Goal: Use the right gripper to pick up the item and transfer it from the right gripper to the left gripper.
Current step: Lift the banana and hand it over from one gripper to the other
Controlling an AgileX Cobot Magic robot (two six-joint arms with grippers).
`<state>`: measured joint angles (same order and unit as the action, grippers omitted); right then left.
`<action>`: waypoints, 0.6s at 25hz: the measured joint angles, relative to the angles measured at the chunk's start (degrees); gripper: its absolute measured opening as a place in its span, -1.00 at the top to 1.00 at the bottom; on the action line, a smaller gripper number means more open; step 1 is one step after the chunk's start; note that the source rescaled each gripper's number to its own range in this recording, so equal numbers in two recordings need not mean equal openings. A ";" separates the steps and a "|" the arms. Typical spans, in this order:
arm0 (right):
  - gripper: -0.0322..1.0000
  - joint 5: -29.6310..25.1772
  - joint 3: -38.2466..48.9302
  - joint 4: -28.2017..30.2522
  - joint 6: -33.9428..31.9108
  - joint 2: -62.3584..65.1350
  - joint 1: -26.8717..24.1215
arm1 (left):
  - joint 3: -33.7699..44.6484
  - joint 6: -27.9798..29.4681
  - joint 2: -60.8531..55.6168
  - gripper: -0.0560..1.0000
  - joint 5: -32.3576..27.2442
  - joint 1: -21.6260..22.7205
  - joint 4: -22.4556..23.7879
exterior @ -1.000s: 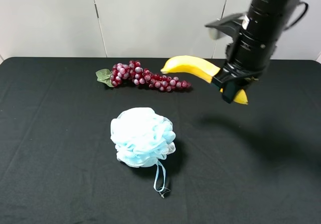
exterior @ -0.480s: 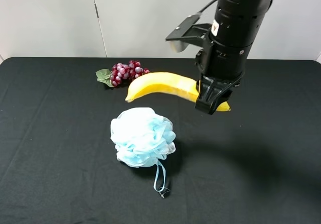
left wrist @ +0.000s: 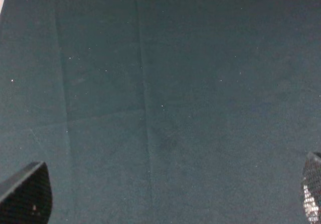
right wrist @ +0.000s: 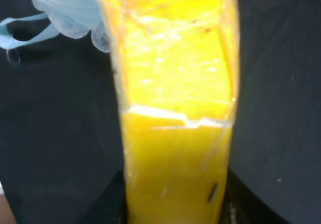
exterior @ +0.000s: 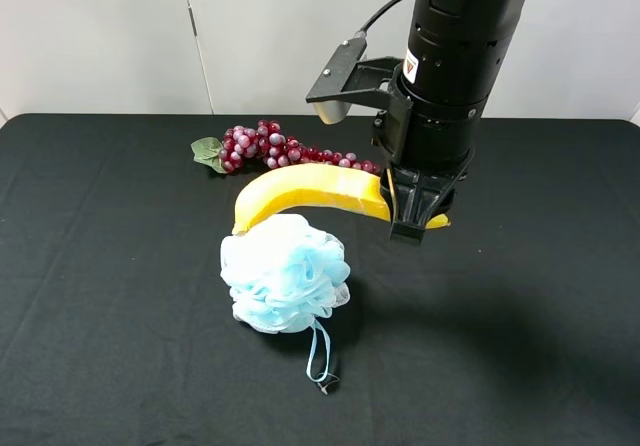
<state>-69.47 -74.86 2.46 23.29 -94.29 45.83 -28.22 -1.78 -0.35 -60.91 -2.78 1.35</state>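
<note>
Item: banana point(exterior: 305, 191), clamped in right fingers point(exterior: 412, 221), carried from counter's right side to its middle, now over bath pouf point(exterior: 285, 273). Left fingers point(left wrist: 27, 194) spread wide, empty: handover pending.

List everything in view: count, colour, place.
banana: 1, yellow, off the table, gripped at one end, free end toward the pouf
grape bunch: 1, dark red with green leaf, back of table, behind the banana
bath pouf: 1, pale blue, middle of table
table: 1, black cloth cover
right hand: 1, black, shut on the banana
left hand: 1, black, open over bare cloth, only fingertips in its wrist view
</note>
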 joint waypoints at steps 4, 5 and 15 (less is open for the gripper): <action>0.93 0.00 0.00 0.00 1.67 0.00 0.00 | -0.44 0.00 0.63 -0.97 -0.54 0.00 -0.05; 0.93 0.00 0.00 0.00 1.81 0.00 0.00 | -1.15 0.00 1.60 -0.97 -1.21 0.00 -0.11; 0.93 0.00 0.00 0.00 1.92 0.00 0.00 | -13.96 -6.86 19.04 -0.97 -5.41 0.00 -2.20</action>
<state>-69.47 -74.86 2.46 25.21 -94.29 45.83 -42.17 -8.64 18.69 -66.31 -2.78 -0.85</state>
